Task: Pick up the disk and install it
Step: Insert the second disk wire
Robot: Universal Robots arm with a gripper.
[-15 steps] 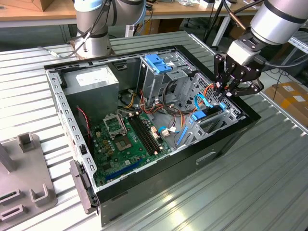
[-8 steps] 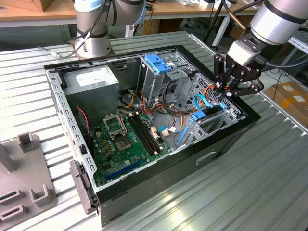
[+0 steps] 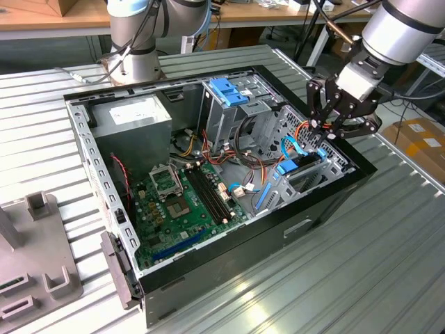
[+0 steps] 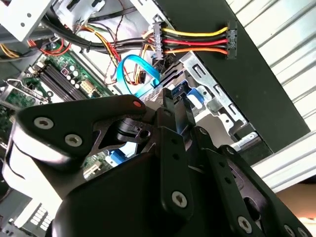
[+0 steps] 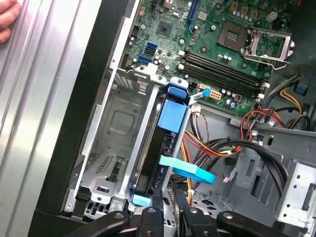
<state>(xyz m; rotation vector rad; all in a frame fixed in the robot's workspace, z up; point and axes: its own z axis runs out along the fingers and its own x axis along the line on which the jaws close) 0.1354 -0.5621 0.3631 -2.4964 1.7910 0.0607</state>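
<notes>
The disk [image 5: 165, 143] is seen standing on edge in the drive bay at the corner of the open computer case [image 3: 327, 202], its blue rails lined up with the bay's guides, and it is not held: the narrowed fingers of the gripper [image 3: 332, 132] are just above its upper end.

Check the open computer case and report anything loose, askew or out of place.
One thing stands out: a power connector on red, yellow and black wires hangs unplugged over the black case wall. The disk stands on edge in the metal bay, blue rails aligned, with the tool just above it.
</notes>
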